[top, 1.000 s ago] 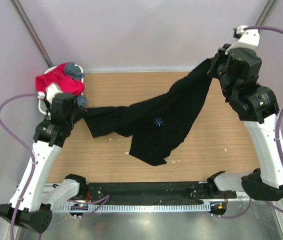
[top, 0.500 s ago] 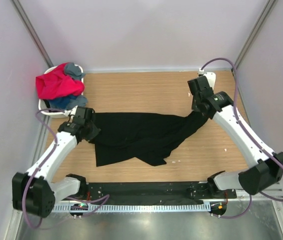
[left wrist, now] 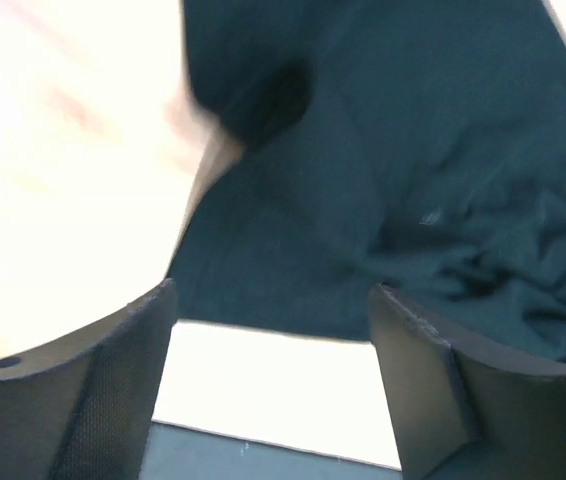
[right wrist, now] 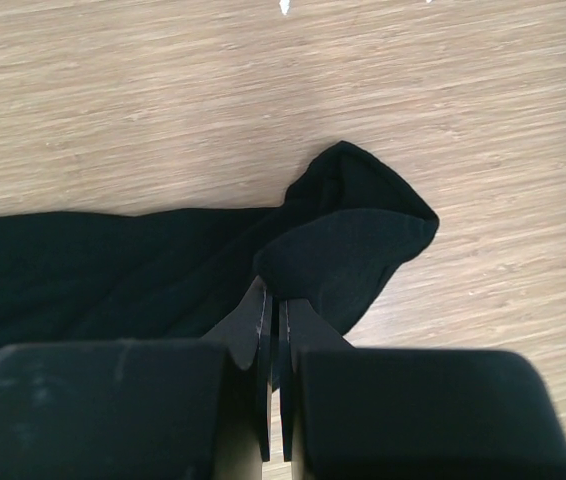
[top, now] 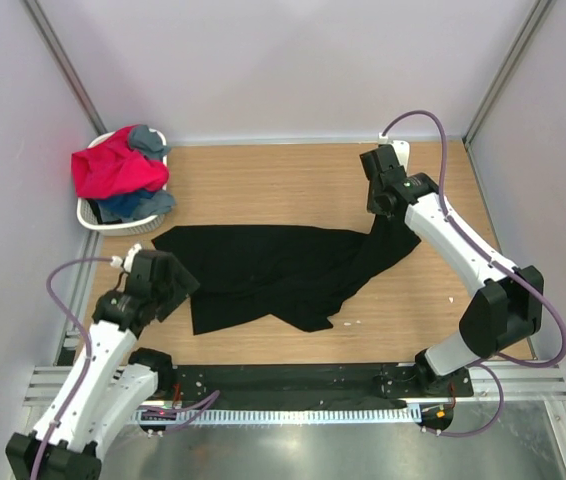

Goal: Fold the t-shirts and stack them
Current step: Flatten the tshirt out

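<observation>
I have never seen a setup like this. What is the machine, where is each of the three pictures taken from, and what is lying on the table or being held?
These are two robot arms bolted at the near edge of a wooden table. The wide picture comes from a fixed camera above and behind them. The other two come from small cameras on each wrist, looking past that arm's own fingers. A black t-shirt lies loosely spread on the table. At the far left corner, a white basket holds a red-pink t-shirt, a grey t-shirt and a blue t-shirt. The left end effector is open and holds nothing, with the black cloth just beyond it. The right end effector is shut and appears to pinch a fold at the black shirt's right end.
</observation>
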Controlling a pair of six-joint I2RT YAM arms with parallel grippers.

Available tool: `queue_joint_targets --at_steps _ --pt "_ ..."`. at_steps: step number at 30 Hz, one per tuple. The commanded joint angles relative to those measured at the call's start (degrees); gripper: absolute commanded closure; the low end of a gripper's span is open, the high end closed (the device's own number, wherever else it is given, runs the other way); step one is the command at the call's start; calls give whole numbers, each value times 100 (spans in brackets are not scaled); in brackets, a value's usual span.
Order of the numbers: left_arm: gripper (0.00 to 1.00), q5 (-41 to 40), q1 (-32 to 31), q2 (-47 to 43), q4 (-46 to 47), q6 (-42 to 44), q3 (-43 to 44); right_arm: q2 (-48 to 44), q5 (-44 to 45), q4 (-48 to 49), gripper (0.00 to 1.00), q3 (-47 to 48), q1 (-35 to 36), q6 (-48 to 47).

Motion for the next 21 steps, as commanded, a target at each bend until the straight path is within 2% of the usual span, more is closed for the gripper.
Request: queue_joint_targets --at_steps 1,3,8,12,21 --pt "25 440 -134 -544 -319 -1007 -727 41 -278 277 99 46 -22 -23" --pt "28 362 -134 -606 -397 -1375 -964 6 -463 277 99 10 -22 -14" --pt "35 343 -143 -738 -276 -1623 -1624 -65 -446 233 99 -122 -22 -93" --pt "44 309 -134 -739 -117 -1659 -1704 -109 -375 136 99 -130 -22 -58" --pt "54 221 -134 -325 -91 -1553 -1686 -30 -244 75 99 -148 -22 -14"
